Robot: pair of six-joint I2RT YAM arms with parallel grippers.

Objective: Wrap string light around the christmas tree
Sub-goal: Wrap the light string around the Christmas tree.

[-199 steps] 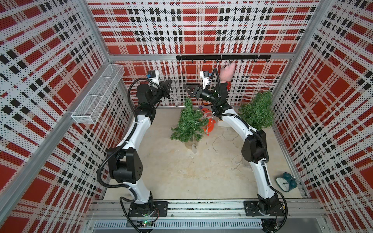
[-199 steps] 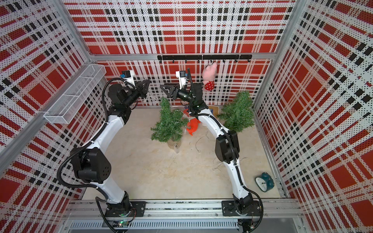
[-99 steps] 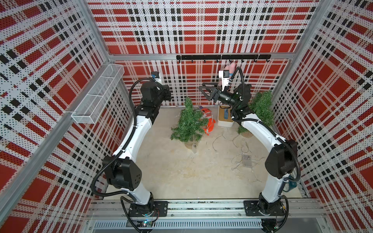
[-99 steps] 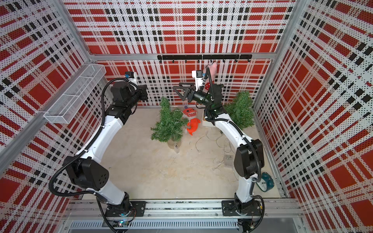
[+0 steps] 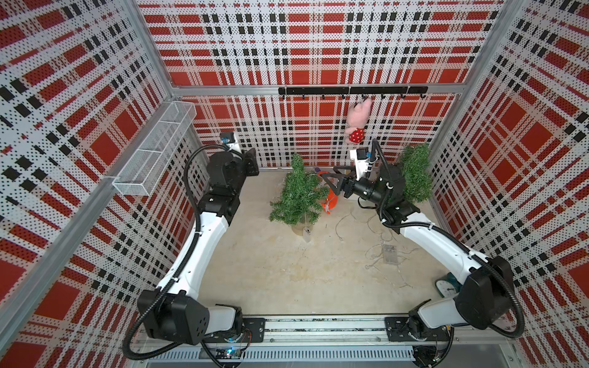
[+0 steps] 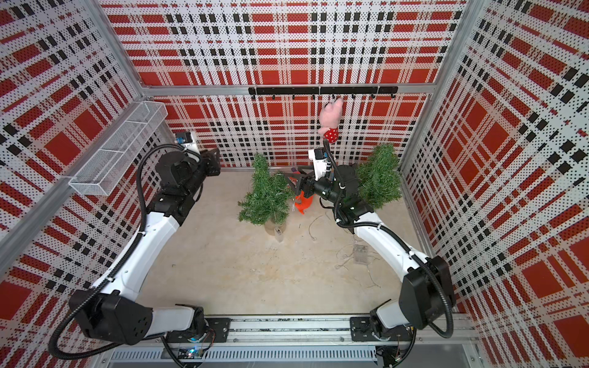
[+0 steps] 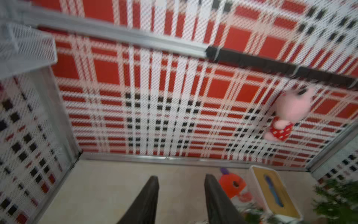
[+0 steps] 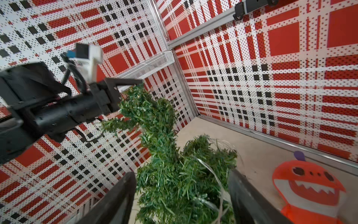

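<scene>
The christmas tree (image 5: 298, 194) stood upright toward the back of the pale, speckled floor (image 5: 271, 270), a cone of bristly green needles in ragged tufts above a tan round base. The string light (image 8: 213, 174), a hair-thin silvery wire, showed in the right wrist view as a few glinting loops draped over the lower branches. In both top views the rest of it trailed in loose tangles across the floor to its clear rectangular battery box (image 5: 389, 254). The right gripper (image 5: 330, 181) hovered just beside the tree. Its matte black fingers (image 8: 126, 194) were spread wide and held nothing, with foliage and wire showing between them. The left gripper (image 7: 181, 176) sat near the back wall, apart from the tree. In its blurred wrist view its tapered dark fingers were parted over bare floor, holding nothing. A glossy orange toothy toy (image 5: 331, 202) lay just behind the tree.
</scene>
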